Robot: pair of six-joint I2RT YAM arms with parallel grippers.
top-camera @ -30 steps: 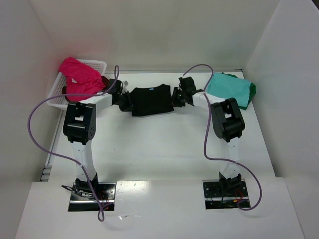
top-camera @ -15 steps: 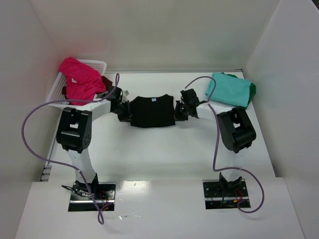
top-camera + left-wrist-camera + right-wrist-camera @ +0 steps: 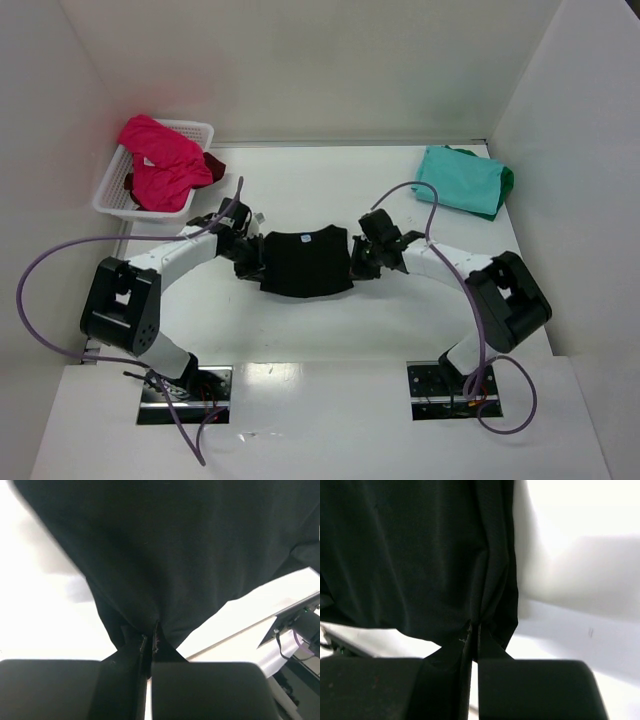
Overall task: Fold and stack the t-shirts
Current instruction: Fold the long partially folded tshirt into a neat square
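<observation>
- Bare table between the arm bases and the cloth, open room there
- One black t-shirt mid-table, folded, long axis left-right, neck label at its far edge, hem edge toward the bases
- Left gripper clamped tight on the black t-shirt's left edge, right gripper clamped on its right edge, cloth spread between them
- Open table beyond it too
- Far right by the wall: one teal t-shirt, folded, on one green t-shirt
- Far left: one basket with one magenta-pink t-shirt heaped in it, one dark red t-shirt poking out at its right rim
</observation>
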